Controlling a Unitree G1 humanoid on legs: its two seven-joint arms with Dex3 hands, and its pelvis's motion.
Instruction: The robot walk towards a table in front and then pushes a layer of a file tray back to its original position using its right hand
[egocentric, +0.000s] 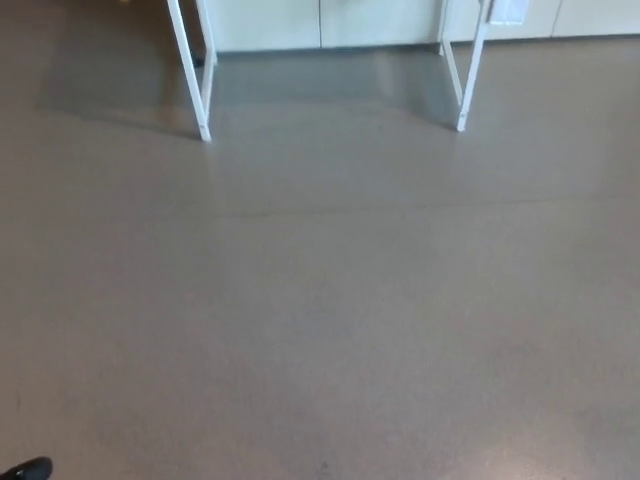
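Observation:
Only the white legs of the table show, at the top of the head view: a left pair of legs (198, 80) and a right pair of legs (464, 75). The tabletop and the file tray are out of the picture. A small black tip of my left hand (26, 468) pokes in at the bottom left corner, too little of it to judge its state. My right hand does not show.
Grey-brown floor (330, 320) stretches from me to the table legs. Behind the legs runs a row of pale cabinet fronts (330, 20). A white tag or sheet (507, 10) hangs by the right legs.

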